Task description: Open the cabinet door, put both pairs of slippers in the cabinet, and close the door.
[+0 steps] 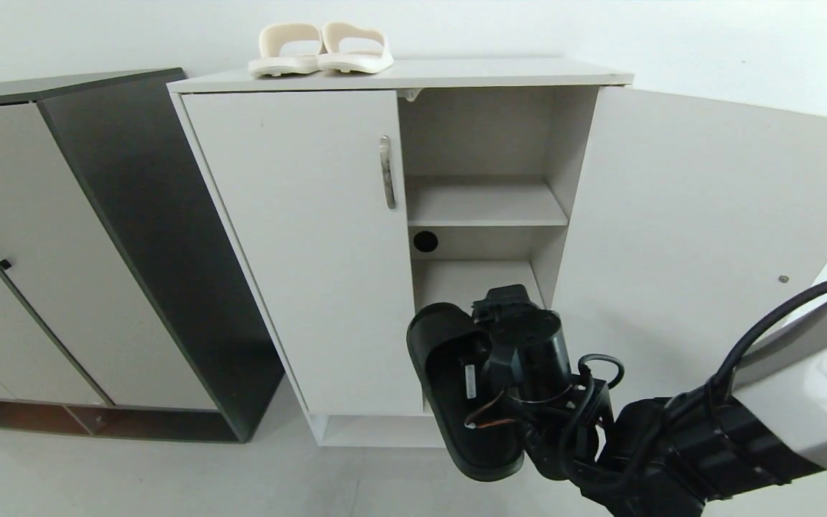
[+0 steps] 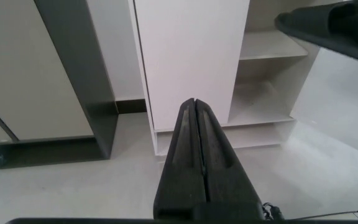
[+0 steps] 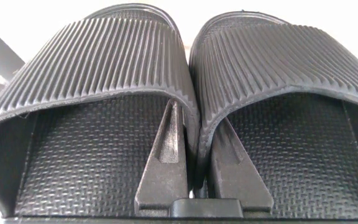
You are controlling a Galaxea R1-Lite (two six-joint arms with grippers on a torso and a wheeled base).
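Observation:
A pair of black slippers (image 1: pixel 460 388) hangs in my right gripper (image 1: pixel 507 337), just in front of the open right half of the white cabinet (image 1: pixel 298 244), level with its lower shelf (image 1: pixel 471 283). In the right wrist view the fingers (image 3: pixel 166 155) pinch the touching inner walls of the two black slippers (image 3: pixel 110 74). A cream pair of slippers (image 1: pixel 320 49) lies on the cabinet top. The right door (image 1: pixel 701 215) is swung wide open; the left door with its metal handle (image 1: pixel 386 172) is closed. My left gripper (image 2: pixel 195 106) is shut and empty, low in front of the cabinet.
A grey cabinet with dark sides (image 1: pixel 62 244) stands to the left of the white one. The upper shelf (image 1: pixel 485 205) holds nothing. Bare pale floor (image 1: pixel 169 481) lies in front of both cabinets.

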